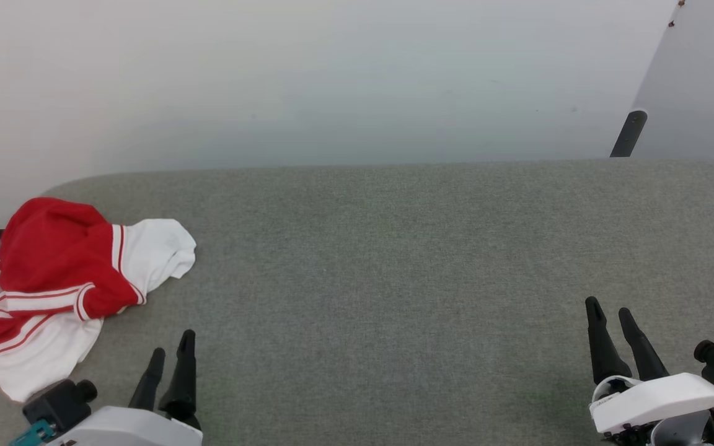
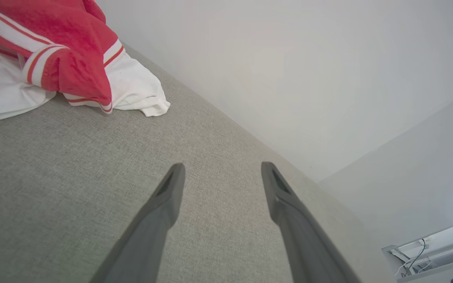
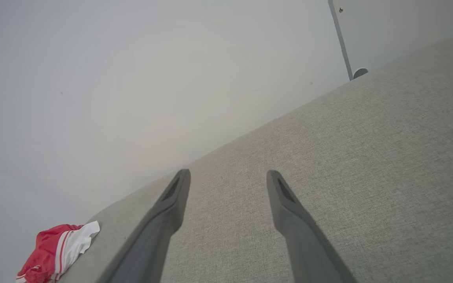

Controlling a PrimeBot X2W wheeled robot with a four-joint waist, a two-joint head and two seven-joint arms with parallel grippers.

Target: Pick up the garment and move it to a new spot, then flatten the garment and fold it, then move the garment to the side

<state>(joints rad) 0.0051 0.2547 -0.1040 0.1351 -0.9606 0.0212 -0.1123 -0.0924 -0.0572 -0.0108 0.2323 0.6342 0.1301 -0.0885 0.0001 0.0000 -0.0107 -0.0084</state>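
**A:** How did the arms sit?

**B:** Both were raised at the near edge with fingers pointing away across the tabletop (image 1: 394, 279). The left tool (image 1: 172, 343) leaned a little to the right and its two dark fingers stood apart with nothing between them. The right tool (image 1: 608, 306) leaned slightly left, likewise spread and empty. Each wrist view showed plain cloth surface through the gap.

**A:** And the room to move?

**B:** Between the two tools ran a broad stretch of bare tabletop, out to the far edge. That far edge curved round at its left corner. The garment (image 1: 53, 260) lay in a heap by the left edge, ahead and to the left of the left tool, near it but not touching. It was well apart from the right tool.

**A:** What was it like, close up?

**B:** It was soft and crumpled. A red mound sat on top, with white sleeve cloth spilling out toward the near side and to the right, and red-and-white striped bands crossing the folds. I could not make out any lettering. The tabletop was covered in a grey woven fabric, matte and even.

**A:** Beyond that?

**B:** A smooth pale wall (image 1: 332, 80) rose behind the far edge, with a slim dark post (image 1: 628, 133) leaning at the far right.
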